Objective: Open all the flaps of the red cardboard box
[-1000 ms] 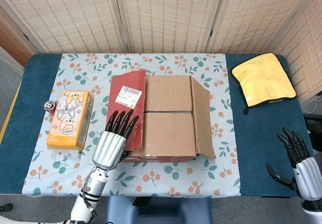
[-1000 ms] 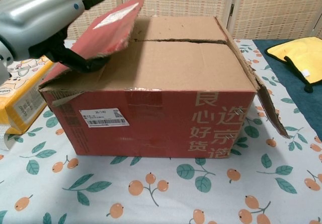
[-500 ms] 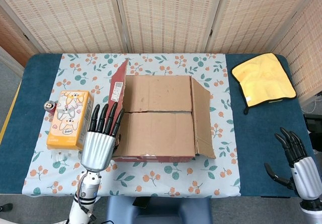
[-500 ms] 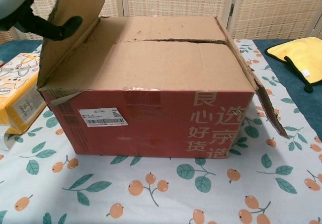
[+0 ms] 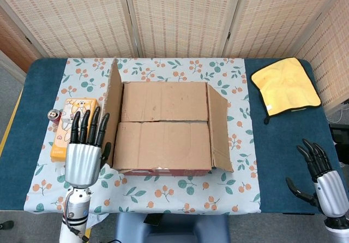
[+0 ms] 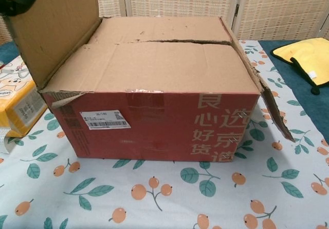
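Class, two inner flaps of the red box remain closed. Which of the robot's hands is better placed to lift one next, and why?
Probably the left hand: it sits beside the red cardboard box at its raised left flap. The right hand hangs far off.

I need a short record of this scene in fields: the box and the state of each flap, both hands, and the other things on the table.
box: red cardboard box on the patterned tablecloth
left flap: raised, leaning outward
right flap: folded out and down
inner flaps: both lying closed
left hand: fingers extended, beside the left flap
right hand: open, apart from the box
other things: orange carton, can, yellow cloth
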You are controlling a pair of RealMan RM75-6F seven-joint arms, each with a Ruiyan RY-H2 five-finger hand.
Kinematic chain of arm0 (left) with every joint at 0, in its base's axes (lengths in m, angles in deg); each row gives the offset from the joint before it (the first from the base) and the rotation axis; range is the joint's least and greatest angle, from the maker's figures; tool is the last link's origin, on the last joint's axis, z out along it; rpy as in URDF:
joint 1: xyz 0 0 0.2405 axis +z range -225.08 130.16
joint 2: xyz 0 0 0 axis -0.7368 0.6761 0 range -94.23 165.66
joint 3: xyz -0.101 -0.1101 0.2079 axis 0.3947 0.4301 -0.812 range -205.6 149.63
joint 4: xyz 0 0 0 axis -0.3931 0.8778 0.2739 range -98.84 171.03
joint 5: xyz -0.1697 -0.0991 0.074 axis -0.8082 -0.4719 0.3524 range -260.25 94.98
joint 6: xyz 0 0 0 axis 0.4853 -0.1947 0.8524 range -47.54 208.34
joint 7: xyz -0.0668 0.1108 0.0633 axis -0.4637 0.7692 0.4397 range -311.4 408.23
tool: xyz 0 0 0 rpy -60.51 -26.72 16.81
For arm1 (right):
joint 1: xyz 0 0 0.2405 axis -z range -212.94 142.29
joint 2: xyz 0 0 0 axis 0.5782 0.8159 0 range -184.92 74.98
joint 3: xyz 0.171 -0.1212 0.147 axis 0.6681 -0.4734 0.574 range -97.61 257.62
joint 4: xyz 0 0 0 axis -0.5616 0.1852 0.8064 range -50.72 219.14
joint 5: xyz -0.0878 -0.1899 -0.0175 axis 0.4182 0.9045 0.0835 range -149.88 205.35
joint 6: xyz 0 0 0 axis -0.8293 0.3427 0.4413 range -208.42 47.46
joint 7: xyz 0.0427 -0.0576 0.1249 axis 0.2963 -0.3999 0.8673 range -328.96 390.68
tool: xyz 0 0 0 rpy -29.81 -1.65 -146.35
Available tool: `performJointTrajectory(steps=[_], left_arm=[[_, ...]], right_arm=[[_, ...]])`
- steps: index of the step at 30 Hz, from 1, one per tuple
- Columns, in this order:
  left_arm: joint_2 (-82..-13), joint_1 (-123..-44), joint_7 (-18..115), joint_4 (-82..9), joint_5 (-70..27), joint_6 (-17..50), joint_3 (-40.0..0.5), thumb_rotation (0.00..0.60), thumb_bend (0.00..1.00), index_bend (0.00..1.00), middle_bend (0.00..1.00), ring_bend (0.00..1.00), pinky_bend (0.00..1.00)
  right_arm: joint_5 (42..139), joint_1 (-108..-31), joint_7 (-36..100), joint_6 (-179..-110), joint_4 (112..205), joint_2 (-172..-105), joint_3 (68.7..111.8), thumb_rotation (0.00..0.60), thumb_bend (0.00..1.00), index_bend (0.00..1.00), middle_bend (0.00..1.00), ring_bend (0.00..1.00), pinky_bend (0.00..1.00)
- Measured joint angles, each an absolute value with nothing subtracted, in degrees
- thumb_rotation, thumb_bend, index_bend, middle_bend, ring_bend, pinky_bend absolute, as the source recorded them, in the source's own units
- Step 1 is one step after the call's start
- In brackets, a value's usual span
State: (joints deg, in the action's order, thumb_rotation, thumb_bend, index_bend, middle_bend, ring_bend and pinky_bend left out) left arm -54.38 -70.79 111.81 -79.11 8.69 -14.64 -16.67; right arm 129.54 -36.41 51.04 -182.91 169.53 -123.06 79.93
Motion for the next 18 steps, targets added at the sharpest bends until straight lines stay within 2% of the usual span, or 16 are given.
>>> performJointTrajectory(steps=[11,15,18], left_arm=[[-44.92,-64.88,100.69,-77.10,-0.54,-16.09,-15.10,0.600,0.42,0.00,0.01,0.00,0.00],[-41.93,-62.89,94.35,-76.29,-1.56,-16.05,-15.64,0.600,0.42,0.00,0.01,0.00,0.00],[-38.58,-61.13,88.00,-75.33,-0.87,-15.33,-17.50,0.600,0.41,0.00,0.01,0.00,0.00]], right_arm=[[129.41,-38.72,48.29,-178.31,171.66,-123.01,80.16,0.600,0.41,0.00,0.00,0.00,0.00],[130.29,-41.15,43.90,-174.81,176.64,-121.07,80.74,0.600,0.41,0.00,0.00,0.00,0.00],[129.81,-43.65,39.10,-170.44,181.57,-119.18,81.93,0.600,0.41,0.00,0.00,0.00,0.00]])
